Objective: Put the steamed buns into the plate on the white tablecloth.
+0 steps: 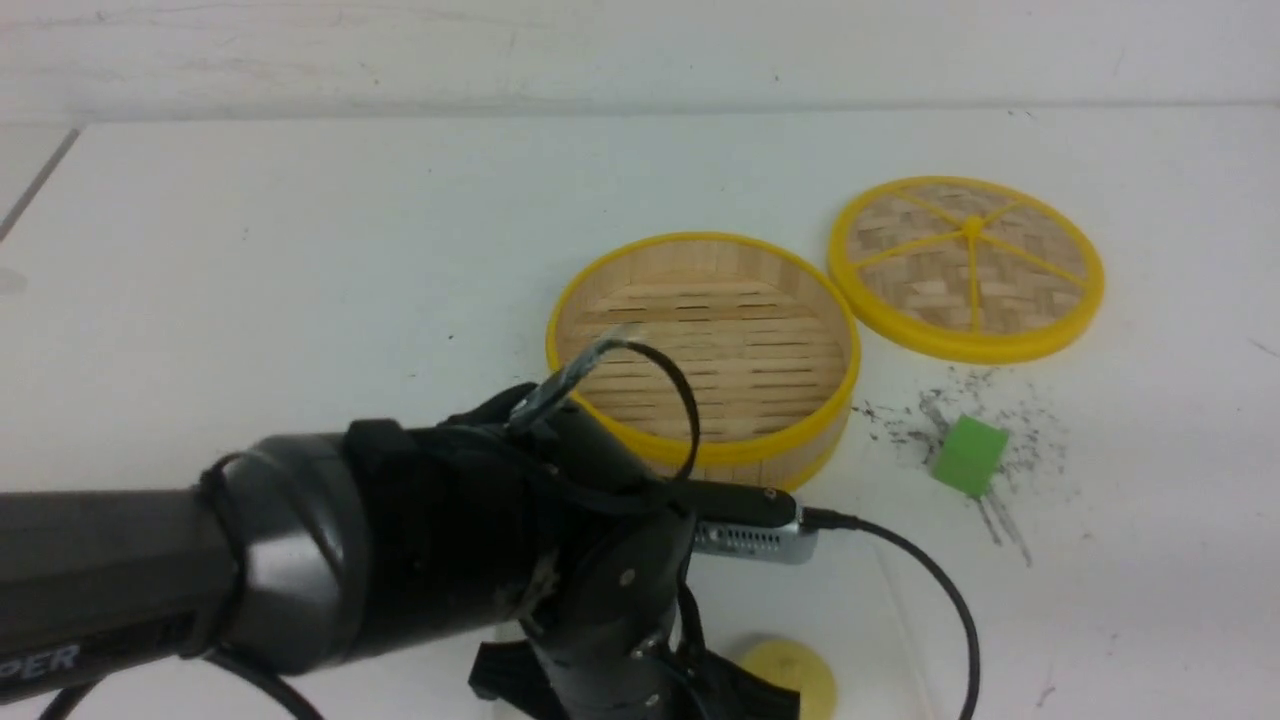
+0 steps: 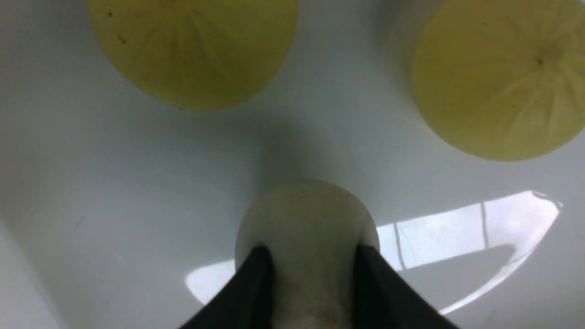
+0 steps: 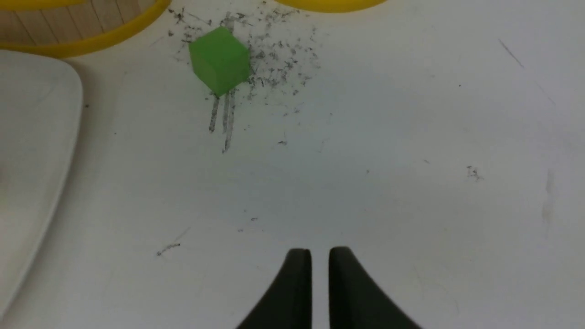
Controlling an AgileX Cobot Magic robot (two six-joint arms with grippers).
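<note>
The letters "PER" can be read on the left arm (image 1: 120, 590); the rest is cut off. The left claw (image 2: 313, 253) is opening to let go of the whitish steamed bun (image 2: 306, 214), which is between both fingers on the plate (image 2: 114, 183). Ahead of this claw, one pale yellow steamed bun (image 2: 192, 45) is seen to one side and a second pale yellow bun (image 2: 498, 77) to the other, both apart from the whitish bun.

The right claw (image 3: 320, 258) is pressed almost together with nothing held, over the white tablecloth (image 3: 411, 160). Bare cloth lies directly ahead; the green block (image 3: 220, 59) is well ahead and the plate's rim is off to one side.
</note>
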